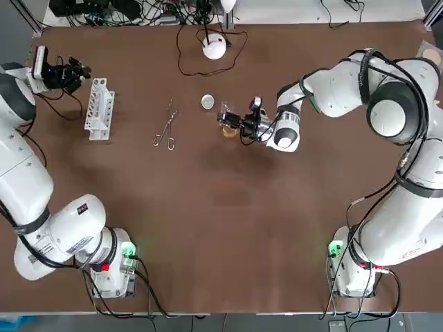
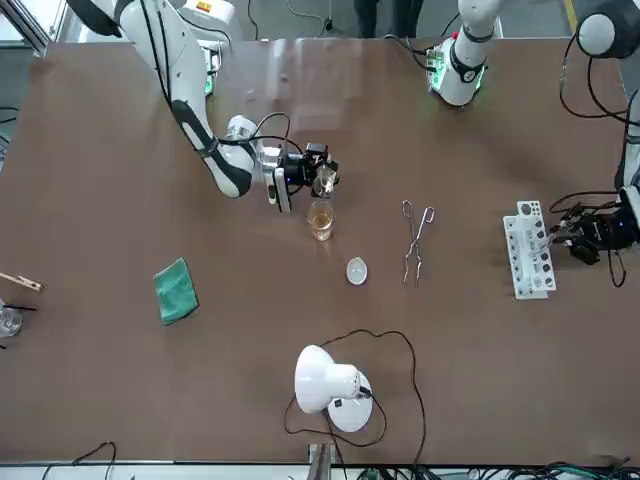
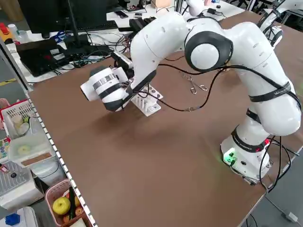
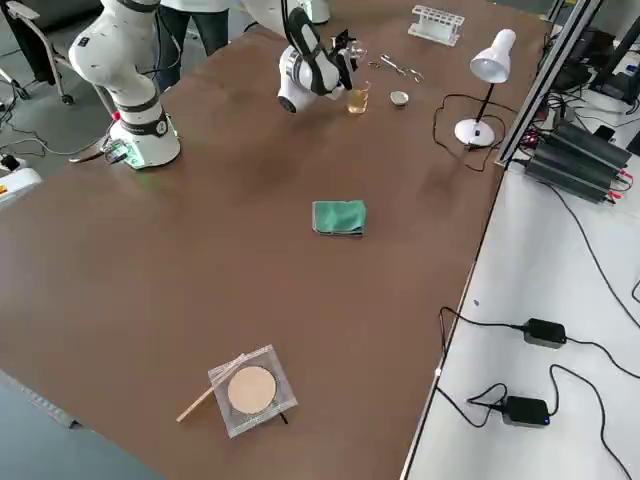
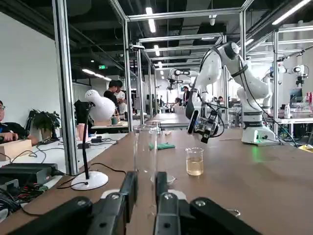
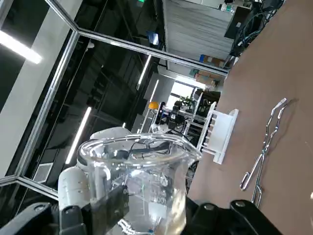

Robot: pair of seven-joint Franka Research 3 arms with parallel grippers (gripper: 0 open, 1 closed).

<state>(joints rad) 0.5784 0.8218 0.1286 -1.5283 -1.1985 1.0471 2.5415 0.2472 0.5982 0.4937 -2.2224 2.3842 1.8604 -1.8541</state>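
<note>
My right gripper (image 1: 229, 120) is shut on a small clear glass beaker (image 6: 142, 183), held tipped over just above the table's middle. Directly beneath it stands a second beaker (image 2: 320, 220) holding amber liquid, also visible as the beaker (image 5: 194, 161) in the left wrist view. Far out at the table's left edge, my left gripper (image 1: 81, 71) hovers beside the white test tube rack (image 1: 99, 108). Its fingers are closed on a clear glass test tube (image 5: 145, 152), which stands upright between them.
Metal tongs (image 1: 166, 128) and a small round glass dish (image 1: 208, 102) lie between the rack and the beakers. A white desk lamp (image 1: 215, 46) with a looping cable sits at the far edge. A green cloth (image 2: 176, 290) lies to the robot's right, a square dish (image 4: 250, 390) beyond it.
</note>
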